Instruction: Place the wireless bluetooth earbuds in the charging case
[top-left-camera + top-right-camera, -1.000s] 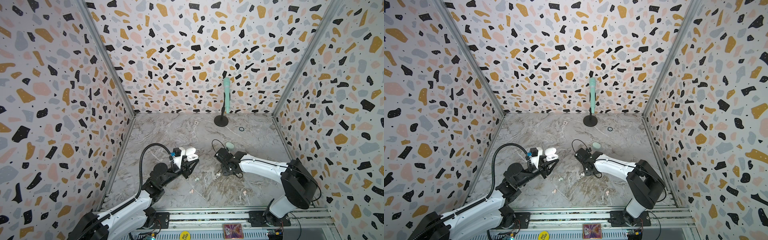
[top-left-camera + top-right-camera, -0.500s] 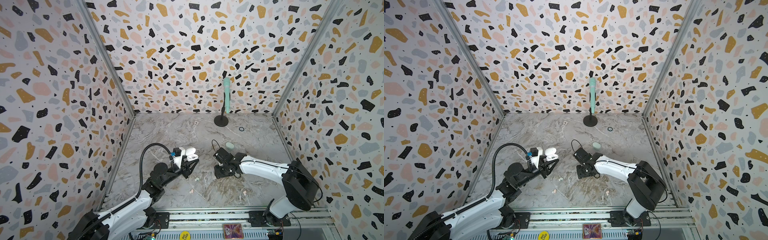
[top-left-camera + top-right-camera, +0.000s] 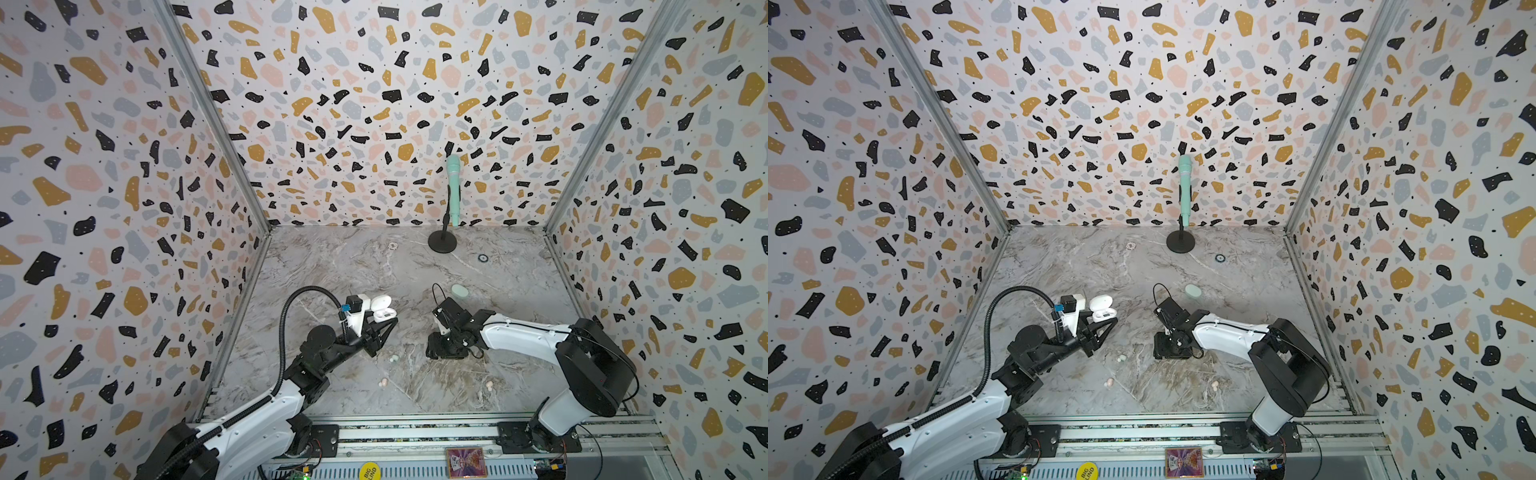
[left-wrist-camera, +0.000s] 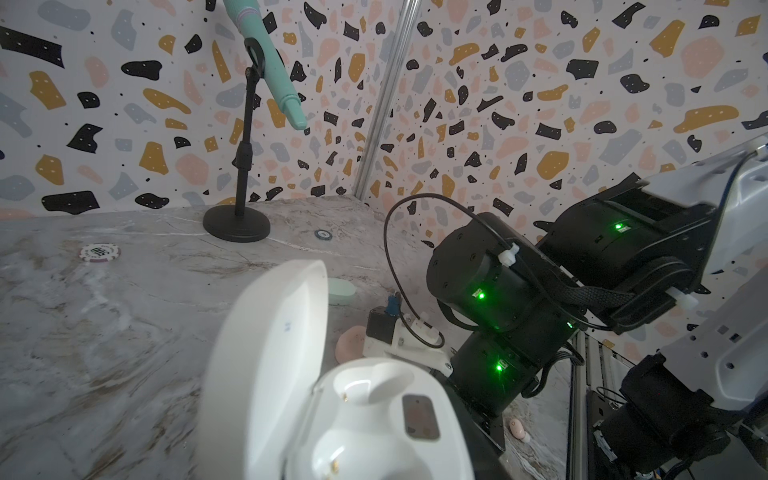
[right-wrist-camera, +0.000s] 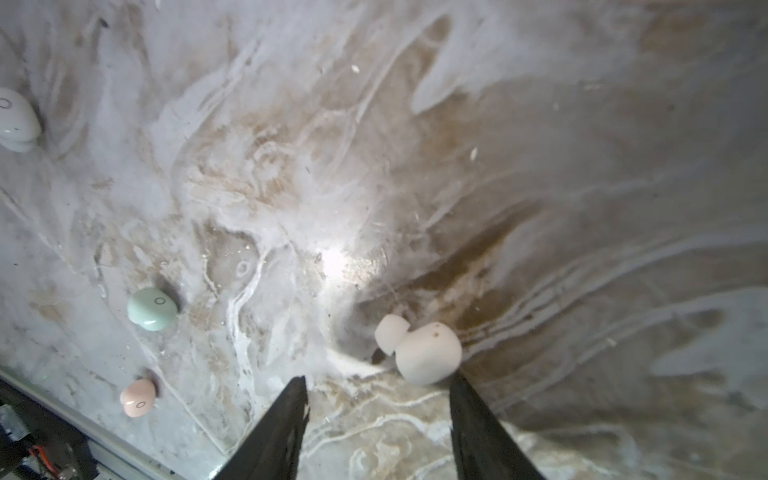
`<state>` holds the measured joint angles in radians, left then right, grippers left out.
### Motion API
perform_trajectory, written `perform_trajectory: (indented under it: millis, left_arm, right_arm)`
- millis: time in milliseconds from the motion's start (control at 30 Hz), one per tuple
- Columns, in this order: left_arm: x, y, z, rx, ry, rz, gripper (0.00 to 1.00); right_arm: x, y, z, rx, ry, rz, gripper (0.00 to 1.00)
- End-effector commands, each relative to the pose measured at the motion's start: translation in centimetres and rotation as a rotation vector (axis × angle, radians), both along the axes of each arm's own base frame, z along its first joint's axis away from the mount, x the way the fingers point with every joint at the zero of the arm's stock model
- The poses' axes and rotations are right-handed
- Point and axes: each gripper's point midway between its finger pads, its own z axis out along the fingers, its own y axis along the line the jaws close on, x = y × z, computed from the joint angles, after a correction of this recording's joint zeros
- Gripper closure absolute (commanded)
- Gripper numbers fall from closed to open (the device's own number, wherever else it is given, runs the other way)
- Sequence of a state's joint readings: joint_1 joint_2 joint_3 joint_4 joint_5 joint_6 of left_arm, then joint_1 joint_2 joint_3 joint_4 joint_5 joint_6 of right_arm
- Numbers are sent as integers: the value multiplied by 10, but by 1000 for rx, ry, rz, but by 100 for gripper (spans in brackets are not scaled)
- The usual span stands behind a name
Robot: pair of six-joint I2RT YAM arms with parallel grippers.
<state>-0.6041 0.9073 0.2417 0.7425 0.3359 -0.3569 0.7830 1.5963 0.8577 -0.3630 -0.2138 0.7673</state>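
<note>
Two arms are at work over the marble bench (image 3: 332,257). The left end effector (image 3: 380,329) is clamped on the white charging case (image 3: 382,311), carrying it clear above the bench with its lid (image 4: 270,353) swung up. From the left wrist view the two wells and their small gold contacts show plainly. The right end effector (image 5: 377,379) points down at the bench, close over it, with its jaws apart and nothing between them. A white earbud (image 5: 428,353) lies on the bench just past the tip of one of its fingers (image 5: 471,415), so close that I cannot tell whether they touch. Its rubber tip is turned toward the other finger's side. Well off to that side lie a mint earbud (image 5: 151,309) and, nearer the bench's edge, a pink earbud (image 5: 138,397). In both top views the two end effectors stand well apart, the raised case to the left of the right end effector and slightly farther back. A closed mint case (image 3: 459,291) rests on the bench just behind the right end effector, toward the back wall. A mint microphone (image 3: 453,187) on a black stand rises far beyond that.
</note>
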Motion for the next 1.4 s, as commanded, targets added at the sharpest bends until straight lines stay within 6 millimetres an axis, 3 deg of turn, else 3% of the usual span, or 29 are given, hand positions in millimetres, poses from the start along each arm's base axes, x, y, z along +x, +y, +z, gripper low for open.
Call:
perform_trajectory:
  millis: [0, 333, 700, 967, 1200, 1367]
  left_arm:
    - [-2, 1, 11, -36, -44, -4, 86]
    - [-1, 3, 10, -39, -39, 1, 86]
    - [0, 5, 9, -44, -38, 8, 86]
    - [1, 6, 9, -46, -36, 12, 86]
    - [0, 7, 9, -47, -36, 12, 86]
    - [0, 7, 10, -50, -37, 12, 86]
  right_arm:
    - [1, -1, -7, 35, 40, -52, 44]
    - [8, -10, -14, 24, 52, -165, 51]
    - [45, 21, 19, 97, -63, -162, 55]
    - [39, 49, 22, 159, -29, -74, 55]
    - [38, 13, 14, -109, -108, -15, 55]
    - [32, 13, 13, -203, -137, 46, 55]
